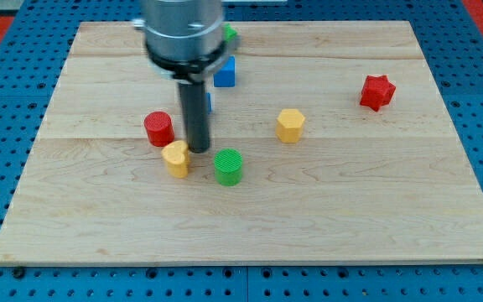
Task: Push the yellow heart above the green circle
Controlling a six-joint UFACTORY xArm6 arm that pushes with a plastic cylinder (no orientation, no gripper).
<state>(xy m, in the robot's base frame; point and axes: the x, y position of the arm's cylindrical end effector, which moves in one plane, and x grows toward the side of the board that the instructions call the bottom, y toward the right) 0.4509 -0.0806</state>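
Presently the rod's tip (198, 150) stands on the wooden board (409, 218) between two blocks: the yellow heart (176, 158) lies just beside it at about eight o'clock, seemingly in contact, and the green circle (228, 166) sits near it at about four o'clock. No claw is fitted to this arm — it ends in a plain rod, so there is nothing to open, close or hold; the tip can only push.

Position of the task's block: the yellow heart is left of the board's centre, at nine o'clock from the green circle and roughly level with it, with a small gap between them. A red cylinder (158, 128) stands close by at about eleven o'clock from the heart.

The governing relation: the heart must end at twelve o'clock from the circle, yet the tip is now on the heart's upper right side. A push from this side would, in my judgement, drive the heart down and left — away from the goal. The tip would need to come round to the heart's lower left first.

Other items noted: a yellow hexagonal block (290, 125) and a red star-like block (376, 91) toward three o'clock, a blue block (225, 73) near the arm, a second blue piece (210, 103) and a green piece (230, 34) mostly hidden behind it.
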